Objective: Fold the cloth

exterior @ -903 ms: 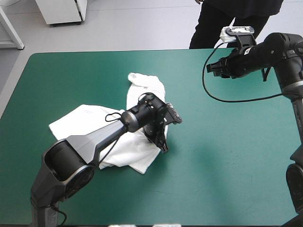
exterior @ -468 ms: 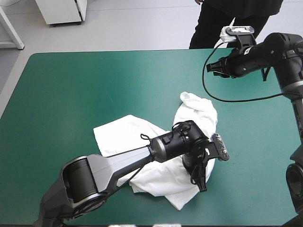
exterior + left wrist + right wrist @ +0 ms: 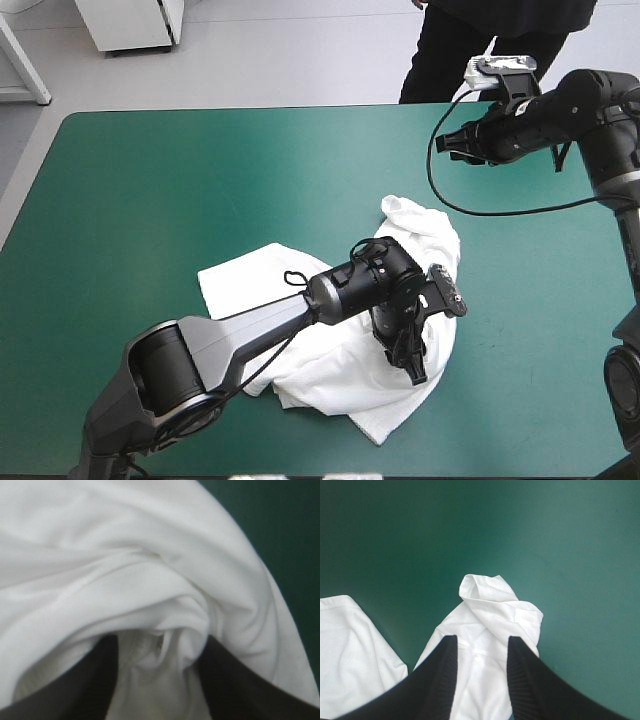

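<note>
— What is the left pincer [image 3: 158, 640] doing?
— Its black fingers [image 3: 90, 685] stand spread, set down into the T-shirt [image 3: 150, 555]. White folds bulge up in the gap between them, but I see nothing pinched. The tips are sunk in cloth, so I cannot tell whether they reach the counter underneath.
— And the shirt itself?
— It is a crumpled heap on the counter [image 3: 150, 200], in the near half, a little right of the middle. A flatter part spreads toward the left edge and a bunched tail curls toward the far edge. In the high view the left arm [image 3: 260, 325] lies across the heap's middle and hides it. Collar and sleeves I cannot make out.
— Does the left wrist view help?
— Little. It is white nearly everywhere, with only a wedge of teal-green cover [image 3: 280, 535] past the heap's rim.
— The right pincer [image 3: 448, 143]?
— Spread as well and holding nothing, up by the far edge toward the right corner, well apart from the shirt. Its own view looks at the heap between its fingers. The tail shows, a second white patch lies beside it, and where the two join is cut off
</note>
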Available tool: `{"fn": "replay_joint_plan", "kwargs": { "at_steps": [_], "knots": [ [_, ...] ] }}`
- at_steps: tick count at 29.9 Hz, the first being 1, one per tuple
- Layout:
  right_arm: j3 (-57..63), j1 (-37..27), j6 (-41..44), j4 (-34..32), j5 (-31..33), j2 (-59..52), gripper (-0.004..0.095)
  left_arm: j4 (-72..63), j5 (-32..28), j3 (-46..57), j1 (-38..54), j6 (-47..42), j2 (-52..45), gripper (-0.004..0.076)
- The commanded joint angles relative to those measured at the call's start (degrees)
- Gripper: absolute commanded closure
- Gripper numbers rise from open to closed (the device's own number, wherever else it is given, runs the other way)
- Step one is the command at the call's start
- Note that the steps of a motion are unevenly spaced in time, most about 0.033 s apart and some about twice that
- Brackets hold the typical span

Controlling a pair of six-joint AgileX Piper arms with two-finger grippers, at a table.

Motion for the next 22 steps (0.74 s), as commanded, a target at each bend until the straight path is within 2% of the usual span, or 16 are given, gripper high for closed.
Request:
{"fn": "replay_joint_plan", "kwargs": {
  "at_steps": [1, 3, 8, 13, 22],
  "knots": [
    [-1.57, -0.55, -0.38, 1.22, -2.27, -2.15, 0.0588, 3.02, 4.10, -3.78, 0.68, -3.35, -4.36, 0.0162],
    [-1.57, -0.55, -0.38, 1.11, -1.53, -2.15, 0.0588, 6.71, 3.96, -5.00, 1.66, -8.47, -5.88, 0.0160],
    [-1.57, -0.55, -0.38, 1.11, 0.39, -2.15, 0.0588, 7.22, 3.96, -5.59, 6.57, -11.35, -11.84, 0.0160],
    [-1.57, -0.55, -0.38, 1.11, 0.39, -2.15, 0.0588, 5.16, 4.07, -5.37, 16.48, -12.80, -16.96, 0.0160],
    [-1.57, -0.55, -0.38, 1.11, 0.78, -2.15, 0.0588, 4.69, 4.07, 6.31, 31.32, -14.93, -28.02, 0.0160]
  ]
}}
